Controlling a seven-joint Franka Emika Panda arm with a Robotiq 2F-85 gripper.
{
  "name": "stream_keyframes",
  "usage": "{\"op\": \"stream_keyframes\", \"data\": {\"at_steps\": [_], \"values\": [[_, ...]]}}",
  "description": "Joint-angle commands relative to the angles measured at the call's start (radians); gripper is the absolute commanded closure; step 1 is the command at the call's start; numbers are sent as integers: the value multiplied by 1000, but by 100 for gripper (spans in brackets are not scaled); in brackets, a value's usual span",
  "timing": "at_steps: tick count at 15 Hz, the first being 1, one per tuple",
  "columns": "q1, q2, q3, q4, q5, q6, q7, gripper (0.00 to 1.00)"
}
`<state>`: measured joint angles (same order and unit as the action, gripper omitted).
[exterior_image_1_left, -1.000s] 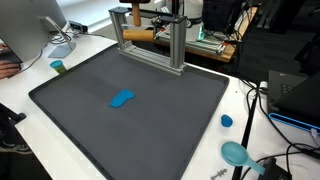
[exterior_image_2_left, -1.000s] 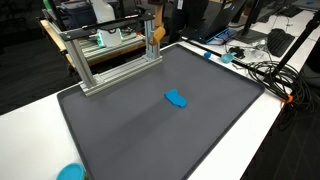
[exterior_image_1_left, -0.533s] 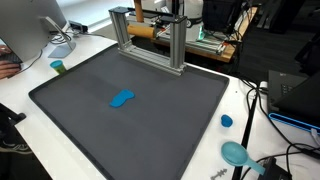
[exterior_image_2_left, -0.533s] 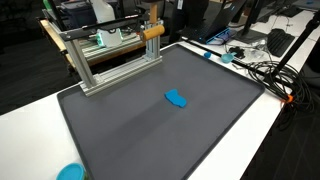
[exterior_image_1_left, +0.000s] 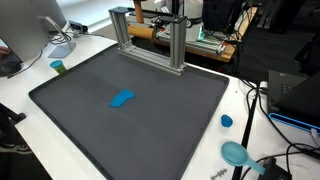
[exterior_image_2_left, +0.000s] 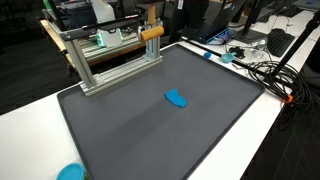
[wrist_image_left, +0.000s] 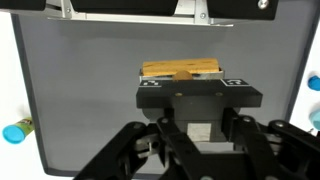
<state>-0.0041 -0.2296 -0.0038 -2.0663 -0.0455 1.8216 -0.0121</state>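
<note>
The claw (wrist_image_left: 198, 100) came in from the bottom edge of the wrist view, its black fingers (wrist_image_left: 150, 140) drawn in and clenched on a wooden tool (wrist_image_left: 181, 70) just above the middle of the frame. Past the tool, a grey metal frame (wrist_image_left: 130, 8) ran along the top edge. In both exterior views the wooden tool (exterior_image_2_left: 150, 32) (exterior_image_1_left: 140, 32) sat high in the picture, held in the air, clear of the metal frame (exterior_image_2_left: 115, 62) (exterior_image_1_left: 178, 45) at the far edge of a dark mat (exterior_image_1_left: 150, 125). A small blue piece (exterior_image_1_left: 122, 99) (exterior_image_2_left: 176, 98) lay near the middle of the mat, well apart from the tool. In an exterior view, a blue cap (exterior_image_1_left: 226, 121) lay on the white table (exterior_image_1_left: 240, 100) at the right, just off the mat.
</note>
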Motion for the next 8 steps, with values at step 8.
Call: {"op": "stream_keyframes", "data": {"at_steps": [8], "values": [[-27,-146,-21,-238,10,85,54,79]]}}
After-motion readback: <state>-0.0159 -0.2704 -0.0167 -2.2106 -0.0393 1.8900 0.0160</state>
